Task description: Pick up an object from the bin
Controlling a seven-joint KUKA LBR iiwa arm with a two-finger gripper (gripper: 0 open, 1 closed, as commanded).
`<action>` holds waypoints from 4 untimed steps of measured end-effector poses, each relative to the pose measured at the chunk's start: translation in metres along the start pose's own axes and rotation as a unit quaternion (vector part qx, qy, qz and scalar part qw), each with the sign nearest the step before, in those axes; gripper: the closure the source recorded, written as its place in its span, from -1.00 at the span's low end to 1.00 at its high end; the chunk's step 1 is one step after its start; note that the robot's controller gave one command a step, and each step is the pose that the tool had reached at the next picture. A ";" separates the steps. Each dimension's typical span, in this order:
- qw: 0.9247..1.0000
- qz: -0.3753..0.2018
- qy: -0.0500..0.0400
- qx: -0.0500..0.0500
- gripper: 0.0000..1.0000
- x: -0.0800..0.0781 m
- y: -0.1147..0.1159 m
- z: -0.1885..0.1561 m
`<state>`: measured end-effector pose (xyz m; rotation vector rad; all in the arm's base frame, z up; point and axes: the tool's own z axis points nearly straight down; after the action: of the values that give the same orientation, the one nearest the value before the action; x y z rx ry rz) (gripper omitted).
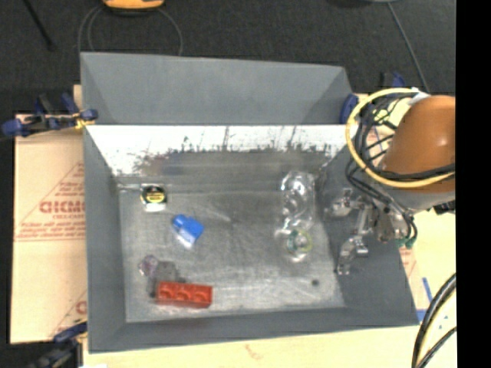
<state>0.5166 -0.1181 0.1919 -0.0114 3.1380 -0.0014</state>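
My gripper hangs over the bin's right slope, its two metal fingers spread apart and open with nothing between them. Just to its left lies a clear, glassy plastic piece, stretched along the bin floor and apart from the fingers. A small dark speck sits on the floor below that piece.
Further left lie a blue and white piece, a small yellow and black tape measure, a red toy brick and a small purple-grey thing beside it. The arm's orange cover and cables overhang the bin's right rim.
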 end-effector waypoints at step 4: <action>0.984 0.180 -0.004 0.000 -1.00 -0.072 0.010 0.076</action>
<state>0.5891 -0.1076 0.1160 0.5534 3.0814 0.0001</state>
